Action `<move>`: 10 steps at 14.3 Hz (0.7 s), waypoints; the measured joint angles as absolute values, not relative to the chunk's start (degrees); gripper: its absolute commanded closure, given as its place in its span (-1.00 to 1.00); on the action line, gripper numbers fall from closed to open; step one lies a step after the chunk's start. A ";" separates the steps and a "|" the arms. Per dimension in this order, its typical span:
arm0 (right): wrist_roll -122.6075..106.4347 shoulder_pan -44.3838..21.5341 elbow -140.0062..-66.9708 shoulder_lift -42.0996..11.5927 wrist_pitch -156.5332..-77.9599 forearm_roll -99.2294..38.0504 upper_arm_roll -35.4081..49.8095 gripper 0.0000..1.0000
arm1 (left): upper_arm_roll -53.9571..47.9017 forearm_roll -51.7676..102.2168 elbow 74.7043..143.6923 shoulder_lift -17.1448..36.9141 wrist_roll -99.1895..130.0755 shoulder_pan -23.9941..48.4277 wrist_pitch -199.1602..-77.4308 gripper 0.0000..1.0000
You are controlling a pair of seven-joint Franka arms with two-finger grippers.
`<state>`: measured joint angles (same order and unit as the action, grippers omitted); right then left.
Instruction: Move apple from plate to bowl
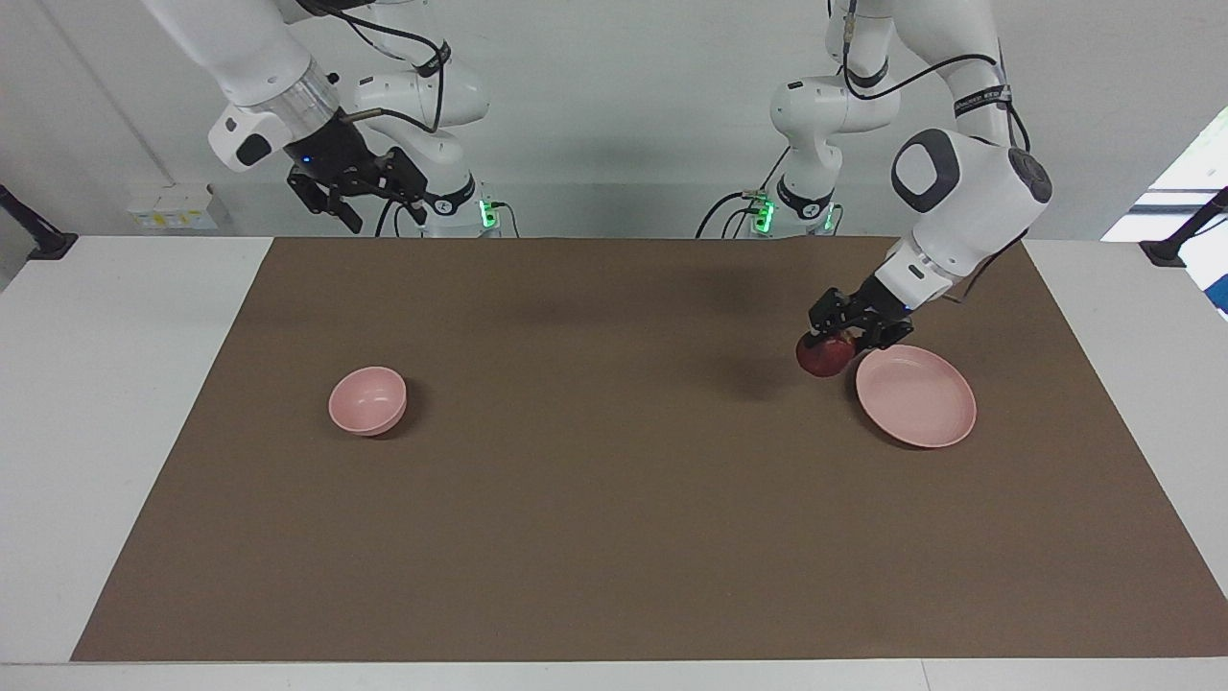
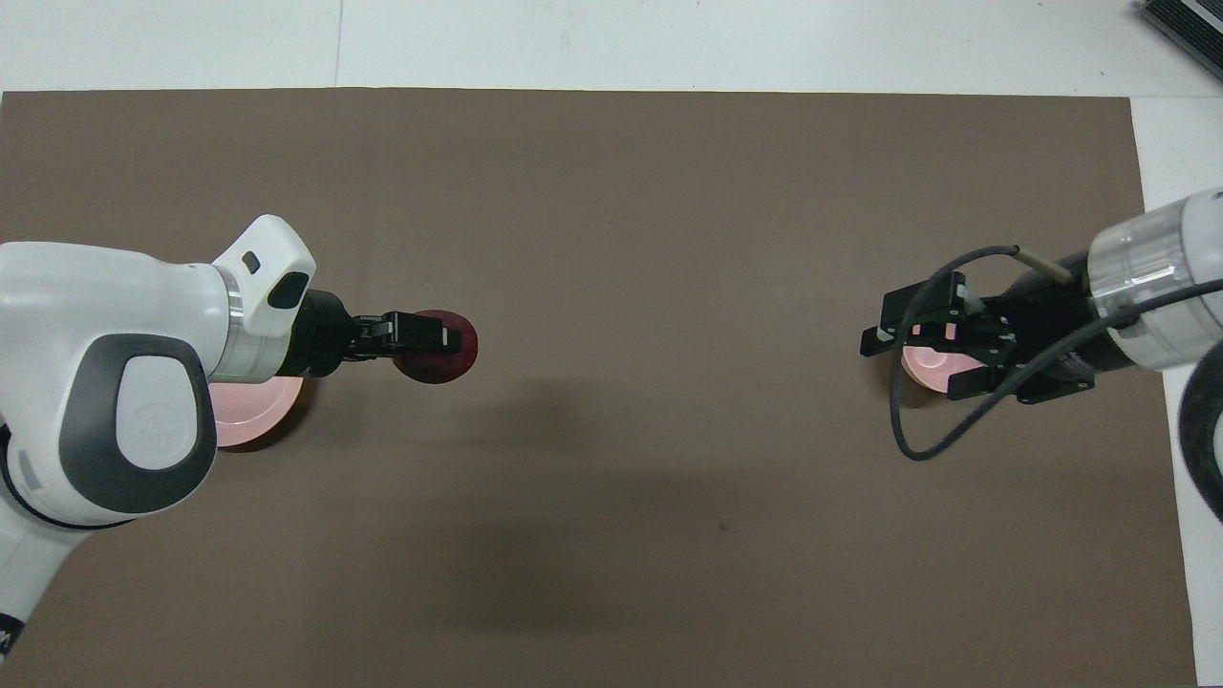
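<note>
My left gripper (image 1: 838, 338) is shut on the dark red apple (image 1: 825, 355) and holds it up in the air. It hangs over the brown mat just off the plate's rim, toward the right arm's end. In the overhead view the apple (image 2: 438, 346) sits in the left gripper (image 2: 425, 336). The flat pink plate (image 1: 916, 395) has nothing on it, and the left arm covers most of the plate (image 2: 258, 411) from above. The small pink bowl (image 1: 367, 400) stands toward the right arm's end. My right gripper (image 1: 387, 219) is open and raised, and from above the right gripper (image 2: 908, 371) overlaps the bowl (image 2: 932, 332).
A brown mat (image 1: 614, 499) covers most of the white table (image 1: 115, 403). A black cable (image 2: 903, 420) loops from the right wrist.
</note>
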<state>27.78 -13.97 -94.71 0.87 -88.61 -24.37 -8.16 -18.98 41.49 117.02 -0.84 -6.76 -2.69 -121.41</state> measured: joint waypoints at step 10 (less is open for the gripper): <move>54.44 -13.83 -94.78 -6.79 -91.10 -47.50 -8.57 -1.00 | -35.77 60.21 115.19 -0.30 0.53 -2.48 -139.18 1.00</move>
<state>54.44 -13.83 -94.78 -6.79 -91.10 -47.50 -8.57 -35.77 60.21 115.19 -0.30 0.53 -2.48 -139.18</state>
